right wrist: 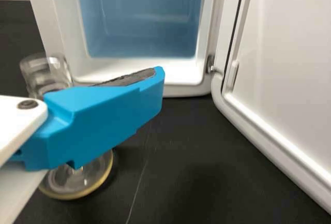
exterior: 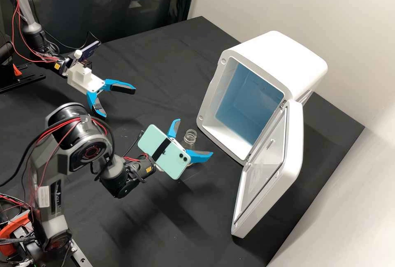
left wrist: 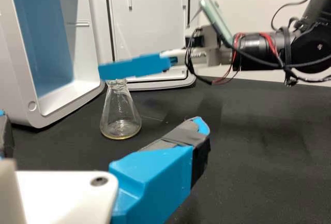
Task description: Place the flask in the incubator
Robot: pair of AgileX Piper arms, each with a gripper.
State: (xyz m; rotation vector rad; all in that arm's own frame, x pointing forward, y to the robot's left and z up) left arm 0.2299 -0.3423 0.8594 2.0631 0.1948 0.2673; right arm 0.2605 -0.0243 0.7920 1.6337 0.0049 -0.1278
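Table point(exterior: 164, 53), matte black, runs right across the high view. Upper left of that frame, the left gripper point(exterior: 118, 102) hangs above the surface with its blue fingers spread wide and nothing between them, well apart from the glassware. Moving to centre frame, a mint-green phone point(exterior: 164, 152) point(left wrist: 217, 19) is strapped to the other arm's wrist, and just past it is the right gripper point(exterior: 194, 138), fingers parted on either side of the clear glass conical flask point(exterior: 189, 135) point(left wrist: 120, 113) point(right wrist: 46, 71). The flask stands upright on the table; whether a finger touches it, I cannot tell. One blue finger point(left wrist: 134, 68) crosses level with its rim. Just right of it gapes the white incubator point(exterior: 279, 57) point(left wrist: 51, 102) point(right wrist: 155, 74), pale blue inside, and its door point(exterior: 267, 168) point(right wrist: 289, 53) is swung fully open at lower right.
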